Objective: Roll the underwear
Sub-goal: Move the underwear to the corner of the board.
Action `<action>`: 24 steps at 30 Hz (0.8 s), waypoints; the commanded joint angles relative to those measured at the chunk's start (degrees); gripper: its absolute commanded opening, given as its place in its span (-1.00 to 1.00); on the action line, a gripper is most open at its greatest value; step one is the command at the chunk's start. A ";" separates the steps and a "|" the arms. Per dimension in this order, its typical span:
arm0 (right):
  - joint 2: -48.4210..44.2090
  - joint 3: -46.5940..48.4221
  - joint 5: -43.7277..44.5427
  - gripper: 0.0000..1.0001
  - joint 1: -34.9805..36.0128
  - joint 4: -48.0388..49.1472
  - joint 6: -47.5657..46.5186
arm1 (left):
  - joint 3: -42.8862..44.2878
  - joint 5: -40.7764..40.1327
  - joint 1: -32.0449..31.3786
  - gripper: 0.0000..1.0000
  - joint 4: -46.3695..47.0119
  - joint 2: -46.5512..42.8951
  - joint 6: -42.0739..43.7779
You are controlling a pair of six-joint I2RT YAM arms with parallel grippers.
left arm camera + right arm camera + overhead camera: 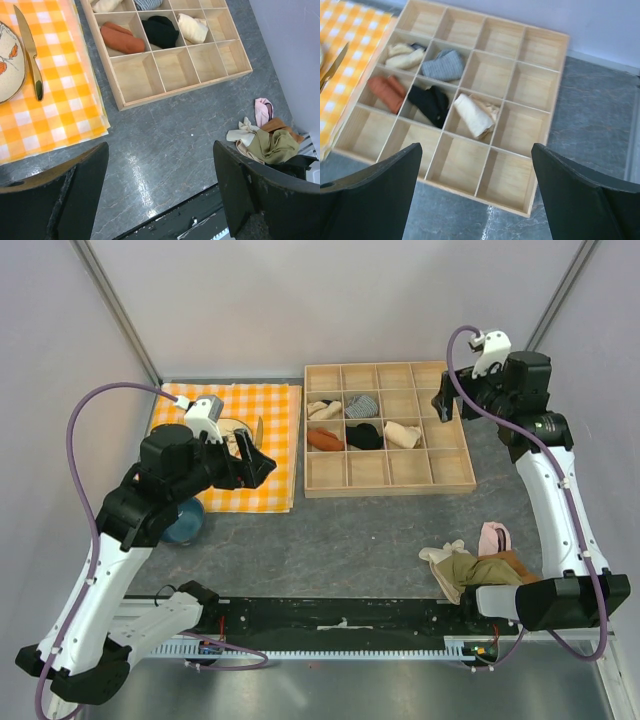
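Observation:
The olive-khaki underwear lies crumpled in a small pile of clothes at the near right of the table, close to the right arm's base. The left wrist view also shows the underwear, at its right edge. My left gripper hovers open over the checked cloth's right edge, far from the pile. Nothing is between its fingers. My right gripper hangs open above the wooden tray's far right corner. Its fingers hold nothing.
A pink garment, a rust-brown one and a cream piece share the pile. The wooden tray has several compartments, some holding rolled clothes. On the orange checked cloth lie a plate and a knife. A blue bowl sits near the left arm.

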 commanded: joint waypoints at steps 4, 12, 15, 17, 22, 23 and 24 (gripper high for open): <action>-3.37 -4.10 -17.38 0.96 -0.04 -0.78 -11.67 | -2.25 -0.01 0.26 0.83 3.67 -1.85 0.30; -1.53 -4.01 -20.02 0.96 -0.04 -7.46 -16.32 | -6.46 2.19 0.26 0.91 8.32 -3.51 -1.54; -1.53 -5.16 -20.91 0.96 -0.04 -7.81 -16.95 | -9.62 4.03 0.26 0.94 11.49 -4.13 -3.12; -1.35 -5.86 -20.65 0.96 -0.04 -7.81 -17.30 | -11.99 4.65 0.26 0.98 12.89 -4.48 -4.53; -0.74 -6.83 -21.17 0.96 0.04 -9.48 -19.32 | -15.78 4.04 0.26 0.98 17.11 -6.67 -7.86; -0.65 -7.00 -21.00 0.96 -0.04 -9.74 -19.58 | -17.00 3.34 0.26 0.99 17.81 -7.12 -8.22; -0.56 -7.18 -20.91 0.96 -0.04 -9.75 -19.85 | -17.45 3.16 0.26 0.98 18.60 -7.38 -8.57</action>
